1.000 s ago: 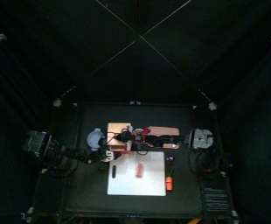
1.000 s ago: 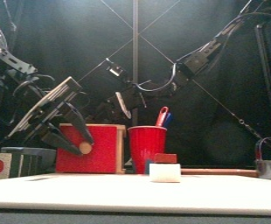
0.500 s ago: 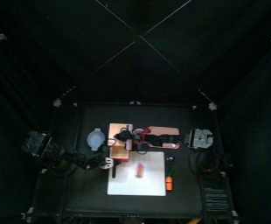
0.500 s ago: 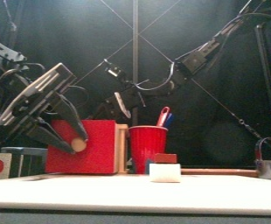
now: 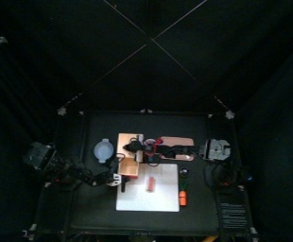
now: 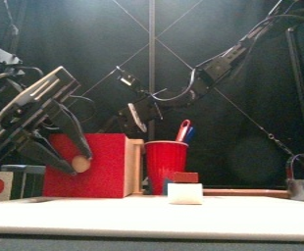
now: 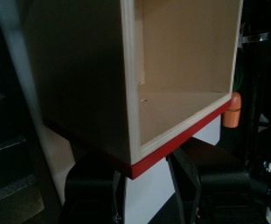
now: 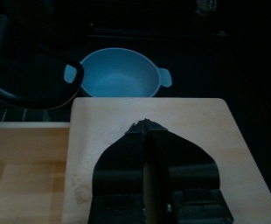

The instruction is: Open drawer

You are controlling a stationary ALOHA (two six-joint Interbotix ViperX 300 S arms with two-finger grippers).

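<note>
The drawer (image 6: 105, 165) is a tan wooden box with a red front, standing left of the red cup (image 6: 167, 167). My left gripper (image 6: 69, 160) is closed around the round wooden knob (image 6: 80, 162) on that front. In the left wrist view the tray (image 7: 179, 79) is slid out, showing its bare wooden inside, and the jaws straddle the red front edge (image 7: 162, 149). My right gripper (image 8: 146, 129) is shut, its tips down on the box's wooden top (image 8: 197, 131). It reaches in from the right, over the cup.
A blue bowl (image 8: 117, 74) sits left of the box. A white sheet (image 5: 152, 184) lies in front with a red piece (image 5: 150, 182) on it and an orange toy carrot beside it. A small white block (image 6: 183, 192) lies near the red piece.
My left gripper has drawn the knob and red front further left, and the tray has slid further out. The right arm has stayed on the box.
</note>
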